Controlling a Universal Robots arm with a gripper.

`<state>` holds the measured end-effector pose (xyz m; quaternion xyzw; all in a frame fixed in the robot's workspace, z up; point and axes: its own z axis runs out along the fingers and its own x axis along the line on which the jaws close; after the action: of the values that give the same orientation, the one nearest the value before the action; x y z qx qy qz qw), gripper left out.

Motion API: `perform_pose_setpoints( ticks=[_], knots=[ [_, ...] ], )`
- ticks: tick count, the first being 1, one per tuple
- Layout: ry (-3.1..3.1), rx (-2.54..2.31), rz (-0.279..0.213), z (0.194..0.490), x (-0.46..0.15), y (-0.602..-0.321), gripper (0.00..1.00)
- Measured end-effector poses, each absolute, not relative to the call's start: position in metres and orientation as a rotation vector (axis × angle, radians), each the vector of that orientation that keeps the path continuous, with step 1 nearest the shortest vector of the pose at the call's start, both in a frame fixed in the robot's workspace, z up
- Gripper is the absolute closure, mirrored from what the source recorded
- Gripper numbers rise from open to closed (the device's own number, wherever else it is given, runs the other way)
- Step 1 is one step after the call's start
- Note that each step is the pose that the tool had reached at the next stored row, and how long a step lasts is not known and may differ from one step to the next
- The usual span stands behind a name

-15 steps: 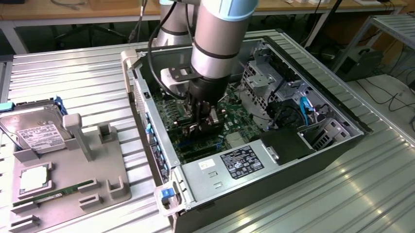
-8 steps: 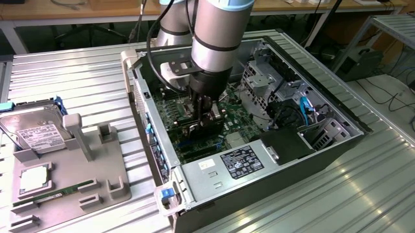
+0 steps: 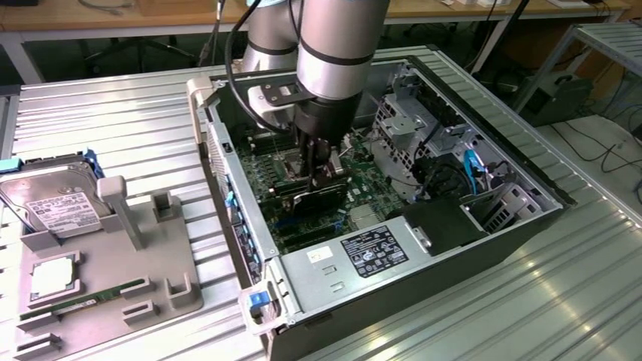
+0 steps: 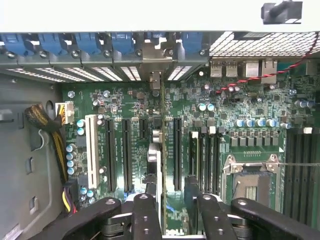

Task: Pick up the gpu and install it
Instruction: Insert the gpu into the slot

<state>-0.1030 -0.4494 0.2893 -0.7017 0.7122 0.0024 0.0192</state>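
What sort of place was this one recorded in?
Probably a robotics lab or workshop bench: an open computer case lies on a ribbed metal table, a grey parts fixture holds a hard drive, and workbenches stand behind.

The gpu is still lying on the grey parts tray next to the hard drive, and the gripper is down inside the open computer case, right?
Not quite. The gpu is not on the grey parts tray; the wrist view shows it edge-on between the gripper's fingers, over the motherboard's slots. The hard drive does sit on that tray, and the gripper is inside the open computer case.
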Motion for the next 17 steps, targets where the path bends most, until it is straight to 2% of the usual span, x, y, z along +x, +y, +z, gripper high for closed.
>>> perform_pose_setpoints(
  ticks=[4,8,17],
  knots=[
    [2.209,-2.176,0.003,0.29,-0.1031,-0.4493,0.65],
    [2.209,-2.176,0.003,0.29,-0.1031,-0.4493,0.89],
    [2.209,-2.176,0.003,0.29,-0.1031,-0.4493,0.89]
  ],
)
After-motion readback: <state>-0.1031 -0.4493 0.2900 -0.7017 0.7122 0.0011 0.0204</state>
